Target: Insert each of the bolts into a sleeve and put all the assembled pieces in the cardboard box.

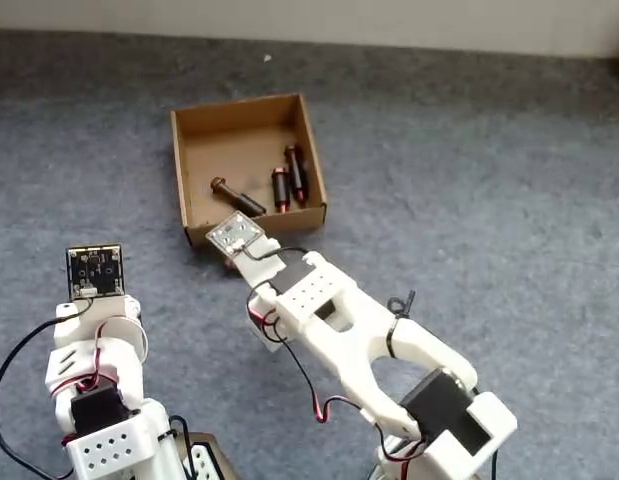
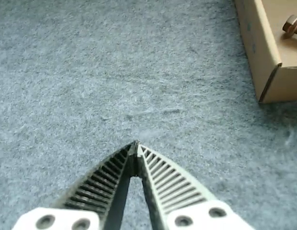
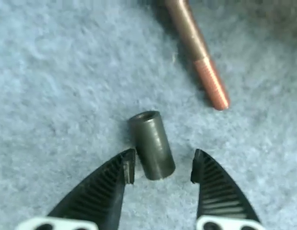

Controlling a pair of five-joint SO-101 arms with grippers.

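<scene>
Right now the right tool (image 3: 163, 153) is spread, 1 finger on each side of a dark sleeve (image 3: 152, 145) lying on the grey counter (image 3: 52, 72). 1 copper bolt (image 3: 196, 57) lies just beyond it. At upper centre of the high view, the cardboard box (image 1: 229, 150) holds 3 assembled pieces (image 1: 280, 187). The left tool (image 2: 135, 144), pressed together, hangs over the counter near a corner of the box.

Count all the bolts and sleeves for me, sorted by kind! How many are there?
Assembled pieces, bolt in sleeve, in the cardboard box: 3
Loose bolt on the carpet: 1
Loose sleeve on the carpet: 1
Total: 5
</scene>
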